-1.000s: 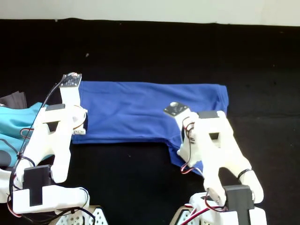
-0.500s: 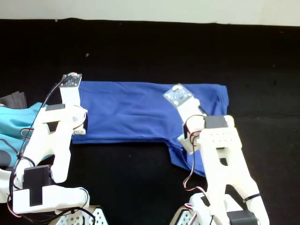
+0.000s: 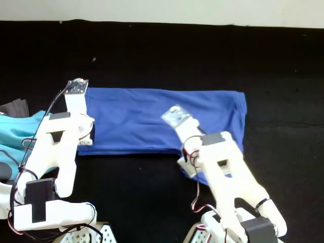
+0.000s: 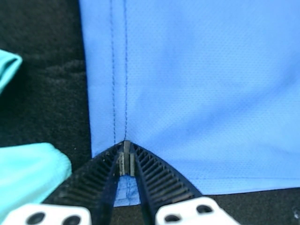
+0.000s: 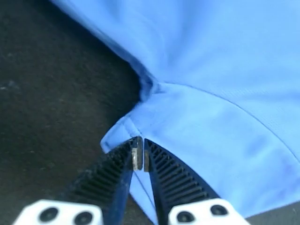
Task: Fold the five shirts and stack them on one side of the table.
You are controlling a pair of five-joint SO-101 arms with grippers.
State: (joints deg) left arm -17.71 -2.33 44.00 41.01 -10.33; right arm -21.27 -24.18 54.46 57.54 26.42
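A blue shirt (image 3: 152, 119) lies folded into a long band across the middle of the black table (image 3: 162, 55). One sleeve (image 3: 225, 169) sticks out at its near right end. My left gripper (image 4: 125, 159) is shut on the stitched hem (image 4: 119, 93) at the shirt's left end, below the left arm (image 3: 66, 136). My right gripper (image 5: 139, 159) is shut on the edge of the sleeve (image 5: 201, 140), close to where it joins the body. In the high view the right arm (image 3: 212, 162) covers part of that sleeve.
Teal cloth (image 3: 17, 131) lies bunched at the table's left edge, beside the left arm, and also appears as teal cloth (image 4: 28, 173) near the left fingers. A dark item (image 3: 15, 107) sits behind it. A pale wall (image 3: 162, 10) borders the table's far edge.
The right arm stretched out over the shirt's right half, then swung left and drew back toward the sleeve's inner edge. The left arm has kept still on the hem.
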